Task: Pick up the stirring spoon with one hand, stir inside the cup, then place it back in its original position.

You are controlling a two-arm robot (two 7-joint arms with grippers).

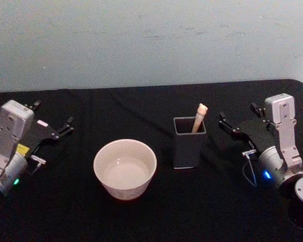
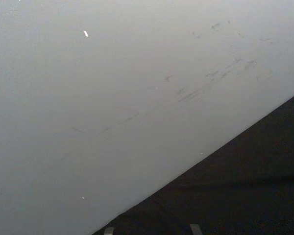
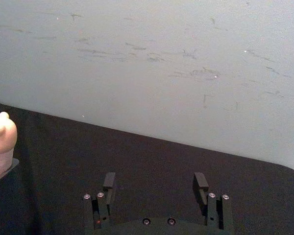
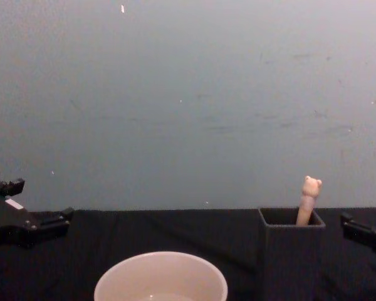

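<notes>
Stirring spoon (image 1: 199, 117) in box holder (image 1: 188, 148), right of cup (image 1: 124, 168)

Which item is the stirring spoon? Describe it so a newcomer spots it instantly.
On the black table, right of the cream cup, stands a dark grey square box. The stirring spoon stands in it, leaning toward the right wall. It is the only slim pale beige stick here, topped by a tiny bear head.

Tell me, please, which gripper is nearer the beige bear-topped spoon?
Right. The right gripper sits open just beside the beige bear-topped spoon in its dark grey box; the left gripper is open beyond the cream cup.
</notes>
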